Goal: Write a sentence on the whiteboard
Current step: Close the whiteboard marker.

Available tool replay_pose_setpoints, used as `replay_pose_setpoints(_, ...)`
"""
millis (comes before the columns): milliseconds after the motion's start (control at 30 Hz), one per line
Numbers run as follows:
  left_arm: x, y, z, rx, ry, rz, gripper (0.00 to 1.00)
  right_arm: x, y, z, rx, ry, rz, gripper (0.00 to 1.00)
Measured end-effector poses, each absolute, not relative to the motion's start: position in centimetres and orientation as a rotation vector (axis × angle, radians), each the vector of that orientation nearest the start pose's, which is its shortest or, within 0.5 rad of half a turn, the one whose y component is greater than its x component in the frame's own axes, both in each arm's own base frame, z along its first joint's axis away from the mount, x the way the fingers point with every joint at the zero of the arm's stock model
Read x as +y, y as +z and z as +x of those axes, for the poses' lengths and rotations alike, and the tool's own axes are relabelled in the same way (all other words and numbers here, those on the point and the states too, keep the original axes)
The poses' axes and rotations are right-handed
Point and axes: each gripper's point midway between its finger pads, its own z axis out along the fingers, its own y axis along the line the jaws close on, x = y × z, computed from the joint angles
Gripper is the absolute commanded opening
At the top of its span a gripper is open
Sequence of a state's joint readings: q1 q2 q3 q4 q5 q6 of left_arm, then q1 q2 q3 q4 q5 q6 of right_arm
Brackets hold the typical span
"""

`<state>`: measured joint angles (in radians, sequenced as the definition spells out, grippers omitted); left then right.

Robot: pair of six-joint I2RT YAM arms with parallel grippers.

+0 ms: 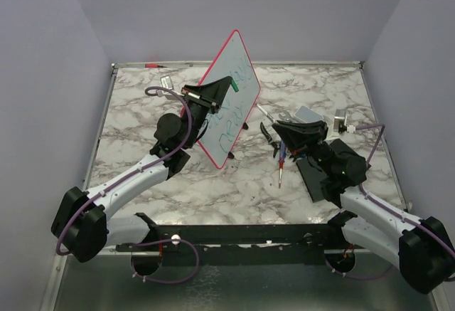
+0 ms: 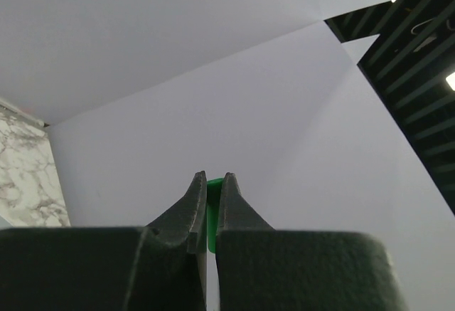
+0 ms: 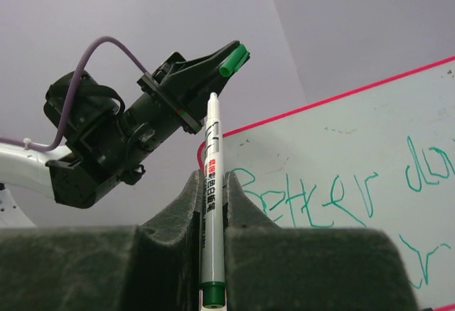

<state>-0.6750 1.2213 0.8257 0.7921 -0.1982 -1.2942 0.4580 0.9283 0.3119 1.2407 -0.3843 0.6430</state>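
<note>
The whiteboard (image 1: 234, 76) stands tilted on its edge at the table's middle, with green writing on its face; it also shows in the right wrist view (image 3: 355, 147). My left gripper (image 1: 226, 85) is raised in front of the board and is shut on a green marker cap (image 2: 212, 201). The cap (image 3: 234, 60) and that gripper (image 3: 229, 51) also show in the right wrist view. My right gripper (image 3: 213, 183) is shut on a white marker (image 3: 212, 204) with a green rear end. The marker's far end points up toward the cap, a short gap apart. In the top view the right gripper (image 1: 279, 129) is right of the board.
Loose tools (image 1: 282, 163) lie on the marble table (image 1: 234, 190) below my right gripper. A black pad (image 1: 313, 179) lies under the right arm. A small grey camera (image 1: 340, 121) sits on the right arm, another (image 1: 167, 81) on the left. A red marker (image 1: 151, 64) lies by the back edge.
</note>
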Motion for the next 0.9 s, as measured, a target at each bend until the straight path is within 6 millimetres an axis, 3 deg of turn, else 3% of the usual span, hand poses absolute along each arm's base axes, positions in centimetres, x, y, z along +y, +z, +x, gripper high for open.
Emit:
replay_pose_setpoints(333, -25.2, 42.7, 31.6, 1.091, -1.655, -0.620, 0.00, 23.5, 34.7, 24.6, 1.009, 1.165, -0.252, 0.01)
replay_pose_setpoints(600, -25.0, 43.3, 31.3, 1.063, -1.674, -0.619, 0.00, 25.2, 36.0, 24.4, 0.974, 1.172, -0.269, 0.01)
replay_pose_setpoints(900, -24.9, 43.6, 31.2, 1.048, -1.687, -0.619, 0.00, 26.3, 36.2, 24.7, 0.972, 1.164, -0.276, 0.01)
